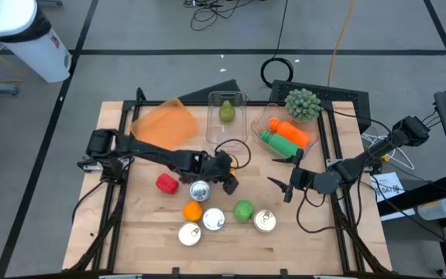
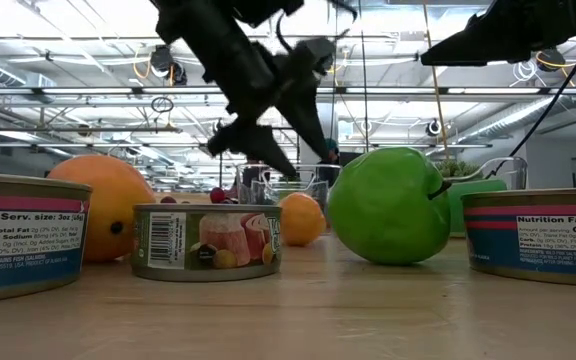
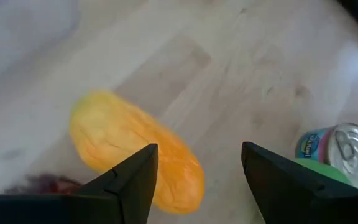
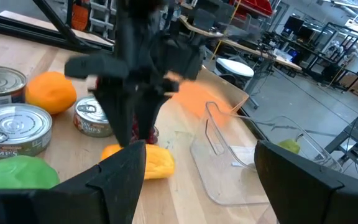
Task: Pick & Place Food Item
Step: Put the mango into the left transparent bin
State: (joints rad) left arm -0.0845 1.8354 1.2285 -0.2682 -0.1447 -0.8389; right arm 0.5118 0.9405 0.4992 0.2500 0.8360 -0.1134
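Can (image 2: 538, 235) label reads "Nutrition Facts", "Calories"; green apple (image 2: 388, 205) beside

A wooden table (image 1: 145, 240) carries cans (image 1: 265, 222), an orange (image 1: 193, 210), a green apple (image 1: 243, 209) and clear containers (image 1: 227, 116).

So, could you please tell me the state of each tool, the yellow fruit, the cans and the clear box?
Left tool: open, over the yellow fruit, gripping nothing.
Right tool: open, empty.
Yellow fruit: lying loose, not held.
Cans: upright, lids sealed.
Clear box: holds a pear.
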